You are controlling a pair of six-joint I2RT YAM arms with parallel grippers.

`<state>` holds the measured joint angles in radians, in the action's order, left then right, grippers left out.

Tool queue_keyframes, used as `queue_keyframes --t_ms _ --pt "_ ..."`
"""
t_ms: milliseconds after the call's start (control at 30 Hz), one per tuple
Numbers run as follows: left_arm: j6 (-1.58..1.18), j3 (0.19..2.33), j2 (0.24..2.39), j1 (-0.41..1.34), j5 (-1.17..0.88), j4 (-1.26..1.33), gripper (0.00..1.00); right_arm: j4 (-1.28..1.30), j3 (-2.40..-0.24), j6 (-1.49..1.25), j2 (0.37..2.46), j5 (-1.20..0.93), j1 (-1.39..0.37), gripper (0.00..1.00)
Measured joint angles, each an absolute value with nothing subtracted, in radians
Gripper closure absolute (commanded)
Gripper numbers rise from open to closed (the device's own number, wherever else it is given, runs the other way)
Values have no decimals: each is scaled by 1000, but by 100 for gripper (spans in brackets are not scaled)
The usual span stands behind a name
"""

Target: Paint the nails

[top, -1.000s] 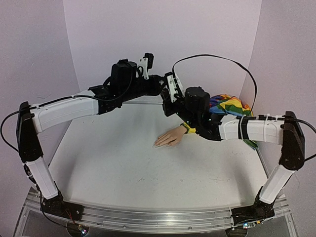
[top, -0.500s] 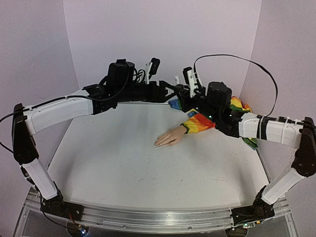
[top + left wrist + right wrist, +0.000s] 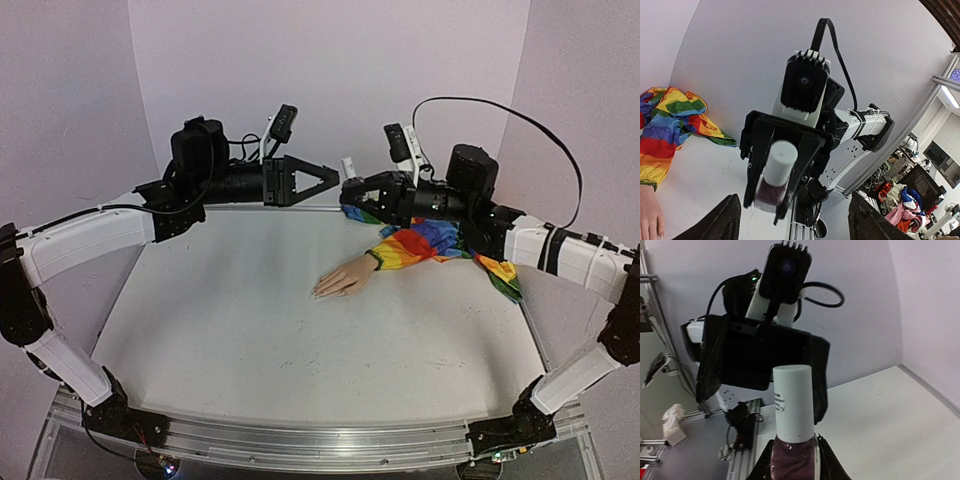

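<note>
The pale mannequin hand [image 3: 346, 277] lies flat mid-table, and its nails [image 3: 318, 292] point left, too small to tell their colour. Its rainbow sleeve [image 3: 425, 243] trails to the right. Above the table's far edge my right gripper [image 3: 350, 192] is shut on a dark purple polish bottle [image 3: 794, 460], whose white cap [image 3: 792, 400] is on. My left gripper [image 3: 322, 180] faces it from the left, open and empty, a short gap away. In the left wrist view the bottle [image 3: 771, 192] hangs in the right gripper's jaws beyond my open fingertips [image 3: 725, 220].
Purple walls close the table at the back and both sides. Rainbow cloth [image 3: 670, 120] spreads toward the back right corner. An aluminium rail [image 3: 300, 440] runs along the near edge, between the arm bases.
My left gripper has opened, let go of the bottle's cap and drawn back to the left. The right arm has swung right and back with the bottle, uncovering the sleeve.
</note>
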<state>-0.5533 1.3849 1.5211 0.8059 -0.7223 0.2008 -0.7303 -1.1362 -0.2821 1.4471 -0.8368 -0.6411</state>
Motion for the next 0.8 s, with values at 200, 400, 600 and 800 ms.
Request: queue_keyframes --t_ms 200,400,600,800 --pt "-551 1395 1528 806 -744 237 46 -803 -1155 -410 1513 -998 -646 100" --pt "-547 1437 1569 806 -765 259 67 -864 -1172 -473 1551 -1027 -646 100" --pt "-525 1453 1605 803 -751 264 85 -907 -1187 -497 1583 -1040 -643 100" --pt "-467 1453 1617 808 -620 258 99 -905 -1187 -483 1594 -983 -620 100"
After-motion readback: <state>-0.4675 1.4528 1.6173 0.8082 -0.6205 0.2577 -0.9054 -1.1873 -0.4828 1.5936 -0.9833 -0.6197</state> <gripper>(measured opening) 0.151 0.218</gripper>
